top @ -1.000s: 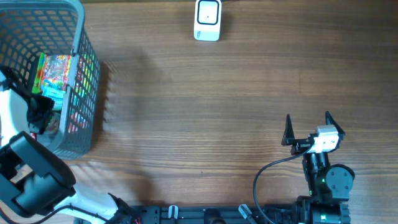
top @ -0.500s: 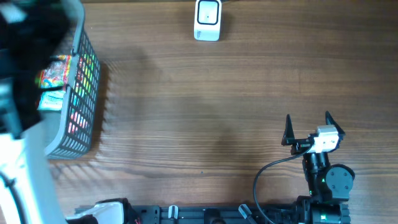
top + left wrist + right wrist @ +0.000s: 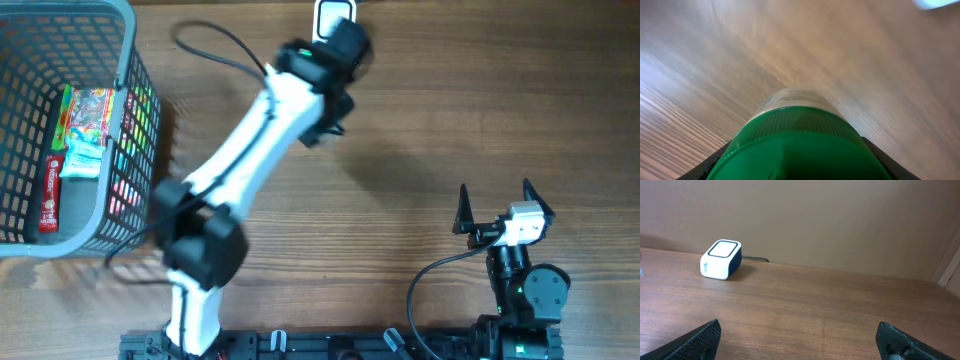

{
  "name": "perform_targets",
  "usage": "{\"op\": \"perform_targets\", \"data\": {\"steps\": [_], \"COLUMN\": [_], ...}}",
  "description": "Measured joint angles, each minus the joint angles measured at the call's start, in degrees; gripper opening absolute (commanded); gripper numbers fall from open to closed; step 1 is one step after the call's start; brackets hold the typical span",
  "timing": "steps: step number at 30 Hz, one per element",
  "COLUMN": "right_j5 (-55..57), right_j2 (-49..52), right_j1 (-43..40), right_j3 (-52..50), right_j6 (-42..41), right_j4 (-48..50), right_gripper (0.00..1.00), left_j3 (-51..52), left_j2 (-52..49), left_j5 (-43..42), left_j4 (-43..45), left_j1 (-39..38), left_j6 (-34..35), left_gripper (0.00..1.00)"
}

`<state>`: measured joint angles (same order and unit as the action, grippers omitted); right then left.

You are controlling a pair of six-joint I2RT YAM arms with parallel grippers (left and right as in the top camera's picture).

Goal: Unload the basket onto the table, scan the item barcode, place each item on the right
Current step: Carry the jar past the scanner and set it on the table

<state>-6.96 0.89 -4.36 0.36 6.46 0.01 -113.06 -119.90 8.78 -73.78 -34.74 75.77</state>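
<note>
Left gripper [image 3: 796, 167] clamped on green-capped container [image 3: 799, 125], above wooden table [image 3: 865, 60] — near scanner [image 3: 721, 259]. Right gripper [image 3: 493, 208] spread wide — holds nothing.

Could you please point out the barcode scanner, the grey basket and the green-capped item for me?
barcode scanner [image 3: 719, 265]: right wrist view, white front side.
grey basket [image 3: 126, 60]: overhead view, right rim.
green-capped item [image 3: 800, 142]: left wrist view, green cap.

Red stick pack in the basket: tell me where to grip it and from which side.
Best gripped across its narrow width near mid-length, coming straight down. The red stick pack lies flat on the basket floor, and the mesh walls block a sideways approach. A pale blue packet lies close beside one end, so avoid that end.
</note>
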Motion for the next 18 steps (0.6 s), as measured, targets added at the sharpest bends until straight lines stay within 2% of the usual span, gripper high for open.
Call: {"op": "perform_targets", "data": {"steps": [3, 6, 8, 9, 11, 14, 18], "right_j5": [0.0, 0.0, 0.0, 0.0, 0.0, 0.0, 0.0], "right_j2": [0.0, 0.0, 0.0, 0.0, 0.0, 0.0, 0.0], "right_j1": [0.0, 0.0, 0.0, 0.0, 0.0, 0.0, 0.0], "right_j3": [0.0, 0.0, 0.0, 0.0, 0.0, 0.0, 0.0], "right_j6": [0.0, 0.0, 0.0, 0.0, 0.0, 0.0, 0.0], "right_j4": [0.0, 0.0, 0.0, 0.0, 0.0, 0.0, 0.0], "right_gripper": [1.00, 1.00, 1.00, 1.00, 1.00, 1.00, 1.00], "left_j3": [0.1, 0.2, 0.2, 0.2, 0.2, -0.2, -6.4], "left_j2": [-6.5, -11.0, -12.3, -12.5, -12.4, -12.3, -8.2], "left_j5": [-0.7, -2.5, -3.5, -4.0, -4.2, -4.4, -4.3], "left_j4": [1.3, 3.3, 6.1, 7.8, 7.9, 3.0, -4.7], "left_j1": [-3.4, -6.1, -7.5, -8.3, -9.2, -9.2, -6.8], "left_j6": [11.4, 18.9, 21.2, 22.2, 21.7, 18.4, 7.1], "left_gripper": [0.63, 0.75, 0.80, 1.00, 1.00, 1.00, 1.00]}}
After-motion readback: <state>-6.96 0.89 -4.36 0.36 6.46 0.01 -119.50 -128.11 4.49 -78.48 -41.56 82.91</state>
